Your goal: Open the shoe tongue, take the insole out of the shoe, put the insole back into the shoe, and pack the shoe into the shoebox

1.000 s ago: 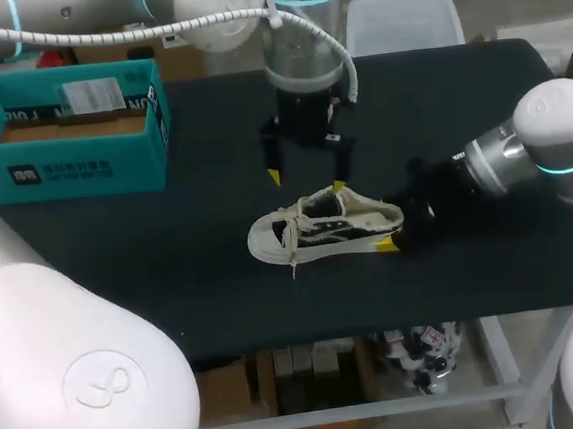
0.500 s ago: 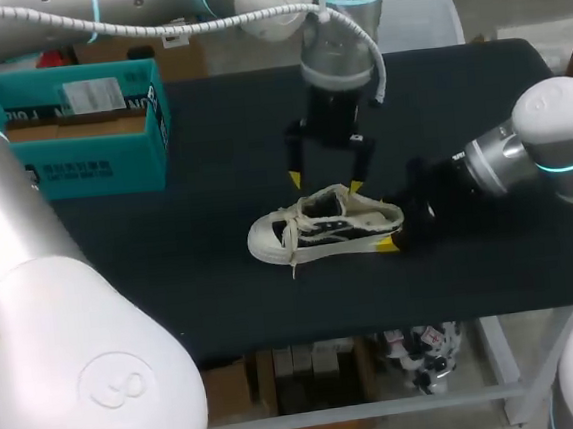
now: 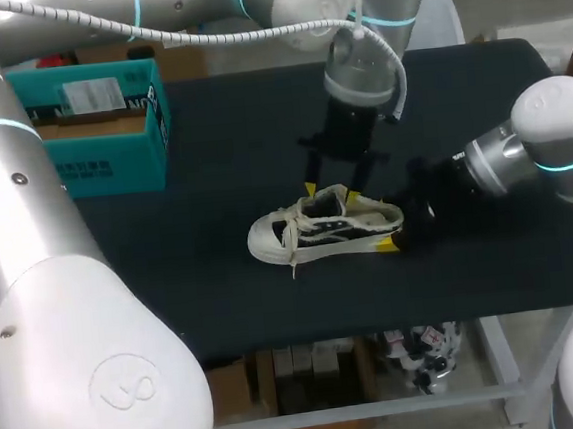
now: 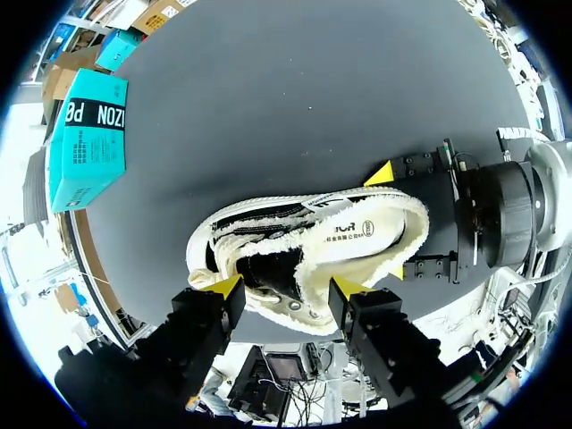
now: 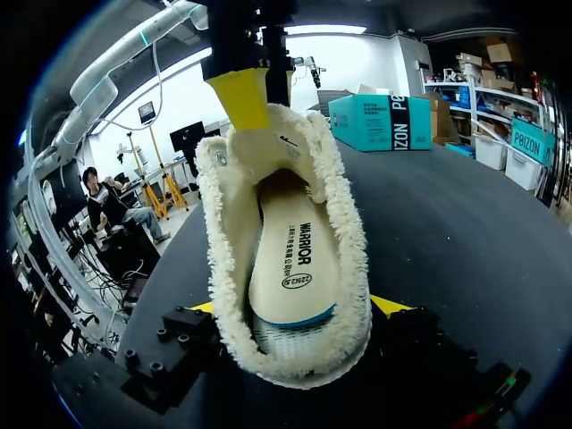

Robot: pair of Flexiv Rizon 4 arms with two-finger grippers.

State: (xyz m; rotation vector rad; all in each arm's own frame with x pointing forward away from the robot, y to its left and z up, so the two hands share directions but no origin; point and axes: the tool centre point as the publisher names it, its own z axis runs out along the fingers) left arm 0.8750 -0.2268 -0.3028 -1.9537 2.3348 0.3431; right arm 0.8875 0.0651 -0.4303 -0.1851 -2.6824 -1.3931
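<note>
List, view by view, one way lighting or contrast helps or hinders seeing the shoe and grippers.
Head view: the black right gripper melts into the dark table; the pale shoe stands out. Left wrist view: the left gripper shows its yellow tips clearly against the shoe. Right wrist view: bright glare behind the shoe; insole evenly lit.

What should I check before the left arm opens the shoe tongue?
1. Shoe upright on the table: ok.
2. Right gripper shut on the heel from both sides: ok.
3. Left gripper open above the tongue: ok.
4. Left fingers touching the tongue: cannot tell.
5. Insole lying in the shoe: ok.
6. Shoebox open, apart from both arms: ok.
</note>
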